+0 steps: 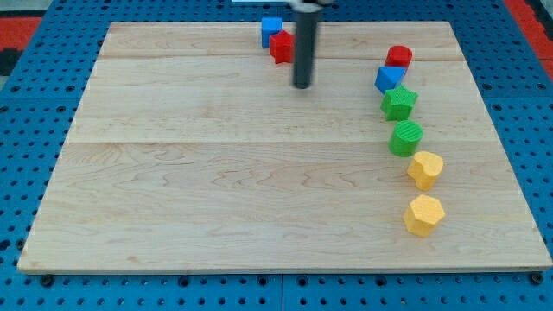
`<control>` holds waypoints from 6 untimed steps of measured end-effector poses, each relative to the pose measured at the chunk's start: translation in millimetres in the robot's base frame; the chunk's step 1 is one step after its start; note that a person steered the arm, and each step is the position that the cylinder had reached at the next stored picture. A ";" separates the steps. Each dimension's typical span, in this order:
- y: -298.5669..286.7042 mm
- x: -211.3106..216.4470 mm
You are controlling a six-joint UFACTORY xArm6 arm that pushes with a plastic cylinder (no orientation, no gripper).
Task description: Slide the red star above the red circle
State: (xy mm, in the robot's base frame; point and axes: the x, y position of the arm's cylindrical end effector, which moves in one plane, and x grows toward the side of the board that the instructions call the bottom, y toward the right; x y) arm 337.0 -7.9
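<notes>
The red star (280, 47) lies near the top middle of the wooden board (216, 190), touching a blue cube (271, 29) just above and to its left. The dark rod partly covers the star's right side. The red circle (398, 58) sits at the upper right, at the top of a column of blocks. My tip (302, 85) rests on the board just below and to the right of the red star, and well to the left of the red circle.
Below the red circle runs a column of blocks: a blue triangle-like block (390, 79), a green star (399, 102), a green circle (405, 137), a yellow block (425, 169) and a yellow hexagon (424, 214). Blue pegboard surrounds the board.
</notes>
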 end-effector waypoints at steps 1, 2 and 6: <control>-43.5 -45.0; -37.0 -70.8; 31.5 -74.7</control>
State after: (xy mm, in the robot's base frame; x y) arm 262.3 23.6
